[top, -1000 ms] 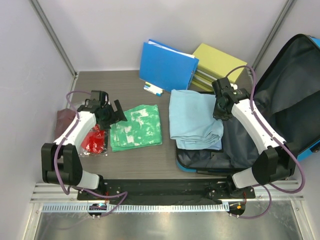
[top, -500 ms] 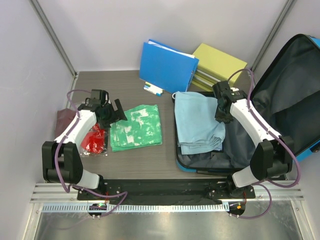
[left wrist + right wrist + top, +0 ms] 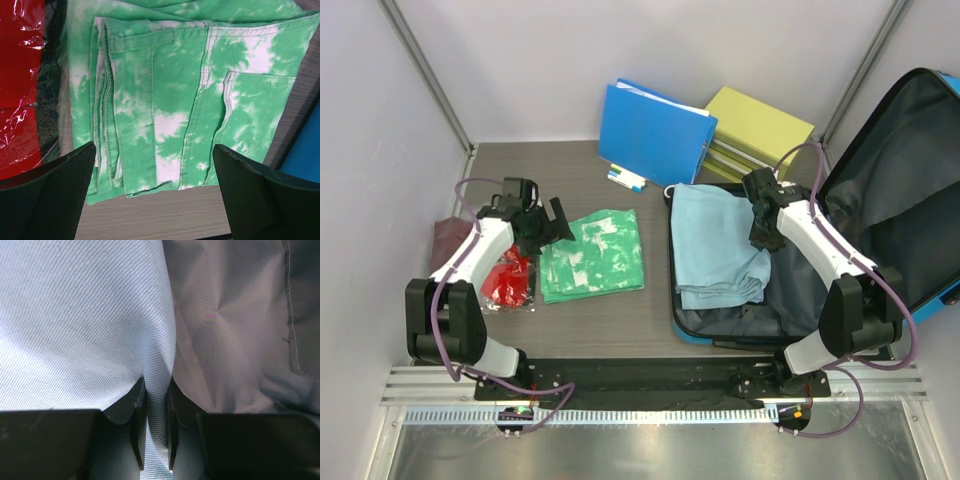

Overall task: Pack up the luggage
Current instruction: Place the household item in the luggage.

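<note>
My white-and-black left arm [image 3: 480,242] reaches fwd, its jaws spread wide. Right arm [image 3: 820,245] bends inward, jaws pinching pale-blue woven cloth [image 3: 75,325].

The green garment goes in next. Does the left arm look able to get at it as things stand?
Probably yes: the left tool hangs open just above the green garment, nothing lies on top of it, and the red packet sits off to one side.

Grey table [image 3: 570,170]: green garment [image 3: 592,255], luggage [image 3: 890,190]
</note>
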Robot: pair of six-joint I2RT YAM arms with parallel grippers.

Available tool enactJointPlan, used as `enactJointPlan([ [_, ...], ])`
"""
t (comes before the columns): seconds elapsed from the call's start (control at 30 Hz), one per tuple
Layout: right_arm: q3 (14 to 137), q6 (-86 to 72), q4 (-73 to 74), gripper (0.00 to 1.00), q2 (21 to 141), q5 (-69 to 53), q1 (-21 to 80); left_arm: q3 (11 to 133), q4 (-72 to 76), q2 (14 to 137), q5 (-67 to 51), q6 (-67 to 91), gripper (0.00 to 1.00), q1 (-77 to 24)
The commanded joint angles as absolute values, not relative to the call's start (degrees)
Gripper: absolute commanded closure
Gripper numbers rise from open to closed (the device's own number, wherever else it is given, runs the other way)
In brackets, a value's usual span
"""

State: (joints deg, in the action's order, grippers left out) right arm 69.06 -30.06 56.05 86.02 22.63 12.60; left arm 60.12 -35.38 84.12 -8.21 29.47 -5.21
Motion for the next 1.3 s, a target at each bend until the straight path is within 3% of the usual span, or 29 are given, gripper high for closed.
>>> enactJointPlan([
  [0.0,68.0,-30.9,58.4,0.99,86.8,26.4,12.2,62.8,-34.4,84.7,-9.1,28.2,0.0,-5.0],
  [0.47,68.6,-30.5,60.4,0.94,87.5,29.4,11.8,62.4,-34.5,84.7,-9.2,28.1,0.0,-5.0],
  [0.57,67.9,-30.6,61.4,0.79,86.9,30.3,11.6,62.1,-34.5,84.3,-9.0,28.0,0.0,-5.1],
  [0.6,67.9,-30.6,62.1,0.6,86.7,30.4,11.5,62.0,-34.5,84.2,-8.9,28.0,0.0,-5.0],
  [0.67,69.2,-30.8,63.2,0.42,86.0,31.2,11.4,61.4,-34.5,83.8,-9.0,28.0,0.0,-5.0],
  [0.7,70.0,-31.0,64.4,0.27,85.3,31.7,11.5,61.3,-34.5,83.8,-9.0,28.1,0.0,-5.1],
  [0.8,75.7,-30.9,67.6,0.19,84.8,34.2,11.5,61.2,-34.4,83.6,-8.9,28.0,0.0,-5.1],
  [0.97,85.0,-26.9,68.8,0.18,86.3,31.8,11.5,61.2,-34.2,83.8,-9.2,28.1,0.0,-5.0],
  [1.1,85.6,-25.0,57.8,0.2,85.4,16.0,12.0,61.3,-34.1,83.9,-9.5,28.2,0.0,-5.0],
  [1.27,87.2,-25.1,49.1,0.21,90.7,7.8,14.6,61.5,-34.5,83.6,-9.1,28.2,0.0,-5.0],
])
